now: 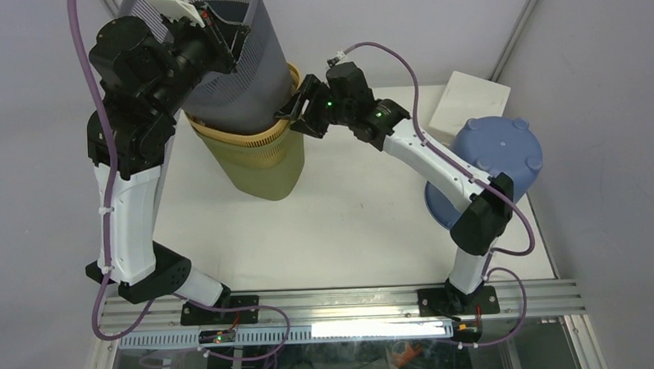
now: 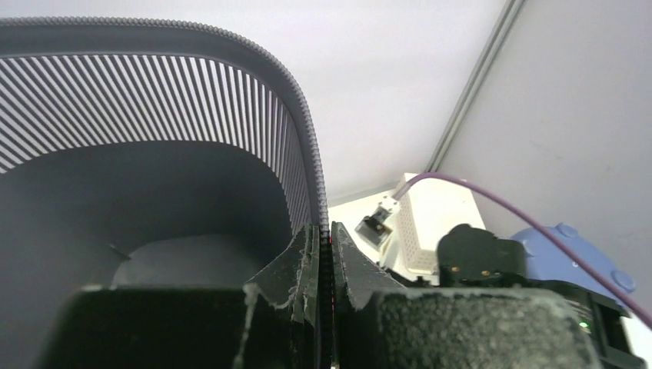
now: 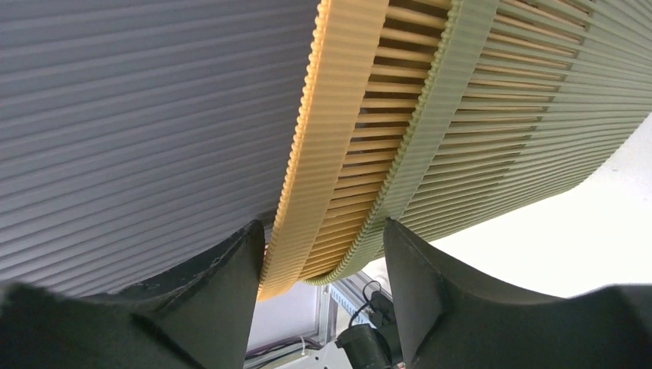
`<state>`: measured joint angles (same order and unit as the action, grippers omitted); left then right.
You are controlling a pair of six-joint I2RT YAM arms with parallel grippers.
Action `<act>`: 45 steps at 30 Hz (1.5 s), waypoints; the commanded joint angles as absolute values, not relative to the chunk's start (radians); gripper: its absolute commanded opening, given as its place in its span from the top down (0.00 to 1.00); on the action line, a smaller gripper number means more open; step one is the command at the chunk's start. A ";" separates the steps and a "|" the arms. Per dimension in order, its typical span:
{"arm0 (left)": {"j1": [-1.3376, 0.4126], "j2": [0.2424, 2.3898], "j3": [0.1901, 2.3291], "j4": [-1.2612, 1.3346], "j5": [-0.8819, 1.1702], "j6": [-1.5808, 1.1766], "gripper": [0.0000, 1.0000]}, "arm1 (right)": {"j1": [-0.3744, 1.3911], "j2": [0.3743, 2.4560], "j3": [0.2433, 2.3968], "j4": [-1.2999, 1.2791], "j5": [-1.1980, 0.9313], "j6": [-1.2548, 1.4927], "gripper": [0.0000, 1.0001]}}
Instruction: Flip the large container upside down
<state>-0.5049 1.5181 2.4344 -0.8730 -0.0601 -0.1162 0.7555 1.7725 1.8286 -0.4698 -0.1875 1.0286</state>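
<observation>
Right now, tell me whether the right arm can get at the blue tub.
Probably not at once. The right gripper straddles the rim of the yellow basket, and the blue tub sits tight beside that arm's own elbow, so it would have to let go and fold back awkwardly.

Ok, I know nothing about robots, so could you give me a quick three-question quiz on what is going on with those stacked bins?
1. Pick one: what does the left gripper pinch? A) the rim of the grey bin; B) a white box; C) a blue tub.
2. True or false: the right gripper has one finger on either side of the rims of the yellow basket and the green basket.
3. Fill the gap: the grey bin stands nested directly inside the ___ basket.
Key: 1 A; 2 true; 3 yellow.
</observation>
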 commanded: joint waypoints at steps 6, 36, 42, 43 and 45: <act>-0.526 1.477 2.510 -0.541 0.086 -0.122 1.00 | 0.795 1.968 2.035 -0.417 -0.225 1.074 0.40; -0.526 1.461 2.451 -0.384 0.302 -0.298 1.00 | 0.518 1.247 1.492 -0.162 -0.583 0.684 0.01; -0.526 1.514 2.451 -0.304 0.390 -0.412 1.00 | 0.463 1.212 1.480 -0.164 -0.630 0.696 0.01; -0.526 1.523 2.449 -0.294 0.404 -0.433 1.00 | 0.453 1.202 1.472 -0.164 -0.632 0.697 0.01; -0.526 1.543 2.439 -0.289 0.423 -0.462 1.00 | 0.434 1.169 1.455 -0.161 -0.633 0.702 0.01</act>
<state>-0.5137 1.5372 2.4313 -0.4839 0.3180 -0.3569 0.4526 1.2488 1.4590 -0.2440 -0.5743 0.7055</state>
